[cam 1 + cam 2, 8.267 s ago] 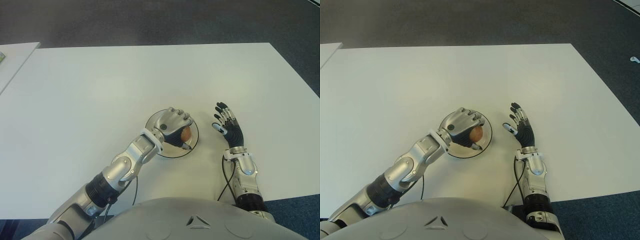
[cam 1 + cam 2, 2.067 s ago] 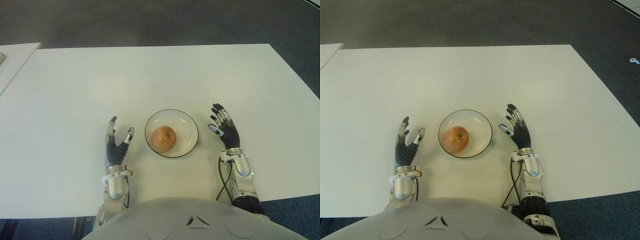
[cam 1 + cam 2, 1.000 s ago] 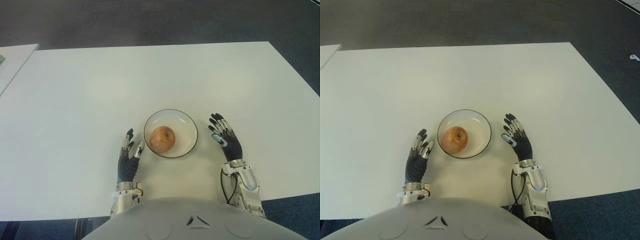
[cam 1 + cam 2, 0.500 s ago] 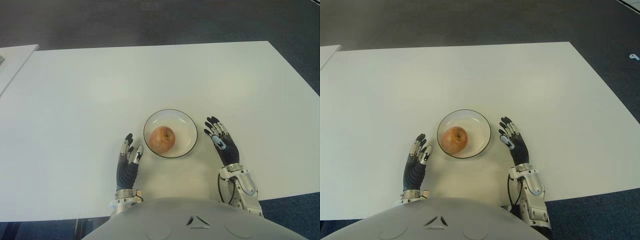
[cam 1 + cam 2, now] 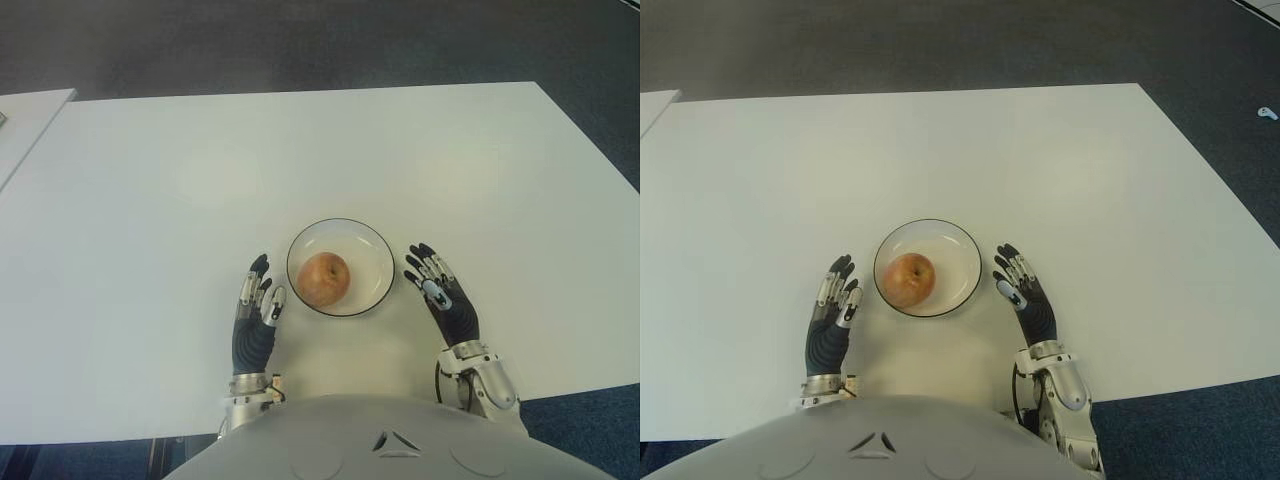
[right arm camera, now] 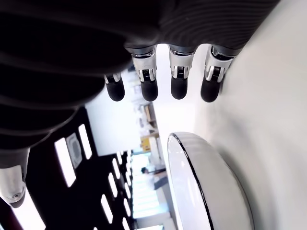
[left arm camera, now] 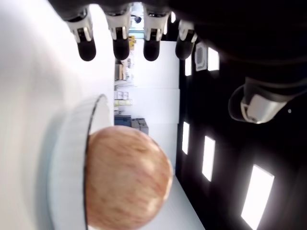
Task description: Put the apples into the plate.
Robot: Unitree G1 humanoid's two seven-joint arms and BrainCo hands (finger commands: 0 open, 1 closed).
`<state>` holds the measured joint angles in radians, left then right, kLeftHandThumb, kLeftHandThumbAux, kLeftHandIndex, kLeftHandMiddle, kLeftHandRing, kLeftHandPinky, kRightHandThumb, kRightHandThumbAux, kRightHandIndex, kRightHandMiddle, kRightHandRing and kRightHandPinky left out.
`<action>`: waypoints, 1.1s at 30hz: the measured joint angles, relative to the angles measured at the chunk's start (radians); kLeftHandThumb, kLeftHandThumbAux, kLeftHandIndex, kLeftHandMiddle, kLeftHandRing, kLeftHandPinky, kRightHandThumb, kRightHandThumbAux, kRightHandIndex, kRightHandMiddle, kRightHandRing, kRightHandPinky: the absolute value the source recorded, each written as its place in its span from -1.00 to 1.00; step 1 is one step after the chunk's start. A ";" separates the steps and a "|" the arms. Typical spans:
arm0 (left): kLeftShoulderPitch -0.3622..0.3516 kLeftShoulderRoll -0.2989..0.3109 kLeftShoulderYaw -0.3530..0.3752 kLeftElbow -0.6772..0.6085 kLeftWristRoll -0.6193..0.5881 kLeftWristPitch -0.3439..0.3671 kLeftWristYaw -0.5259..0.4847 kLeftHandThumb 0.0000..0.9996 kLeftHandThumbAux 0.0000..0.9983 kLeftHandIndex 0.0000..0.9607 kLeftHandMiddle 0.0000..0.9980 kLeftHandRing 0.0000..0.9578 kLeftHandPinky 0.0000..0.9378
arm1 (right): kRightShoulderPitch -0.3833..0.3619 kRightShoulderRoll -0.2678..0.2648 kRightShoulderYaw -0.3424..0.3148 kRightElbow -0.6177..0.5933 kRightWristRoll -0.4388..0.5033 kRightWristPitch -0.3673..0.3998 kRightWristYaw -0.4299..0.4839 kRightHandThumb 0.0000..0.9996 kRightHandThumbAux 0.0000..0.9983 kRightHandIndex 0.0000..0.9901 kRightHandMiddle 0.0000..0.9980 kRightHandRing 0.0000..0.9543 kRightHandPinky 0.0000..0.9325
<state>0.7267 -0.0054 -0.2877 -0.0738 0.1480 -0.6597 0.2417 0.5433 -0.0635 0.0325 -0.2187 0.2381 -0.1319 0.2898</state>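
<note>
One reddish-yellow apple (image 5: 323,279) sits inside the shallow white plate (image 5: 376,262) near the table's front edge; it also fills the left wrist view as apple (image 7: 125,178) in plate (image 7: 72,143). My left hand (image 5: 255,310) shows just left of the plate, fingers straight and spread, holding nothing. My right hand (image 5: 440,297) shows just right of the plate, fingers extended and empty; its wrist view shows the plate rim (image 6: 201,182) beyond the fingertips (image 6: 143,81).
The white table (image 5: 300,160) stretches wide behind the plate. A second white surface's corner (image 5: 25,110) shows at the far left. Dark carpet (image 5: 320,40) lies beyond the table's far edge.
Earlier my left hand was shut on the apple over the plate; it let go and drew back. Over the last second my right hand slid slightly closer to my body.
</note>
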 measured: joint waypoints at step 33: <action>-0.060 -0.055 0.083 0.100 -0.228 -0.098 -0.137 -0.85 -0.08 -0.85 -0.90 -1.00 -0.98 | -0.069 0.063 0.018 0.125 -0.032 -0.147 -0.047 -0.70 0.17 -1.00 -1.00 -1.00 -1.00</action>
<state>0.6669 -0.0603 -0.2043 0.0257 -0.0802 -0.7575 0.1046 0.4739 -0.0006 0.0510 -0.0933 0.2060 -0.2787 0.2424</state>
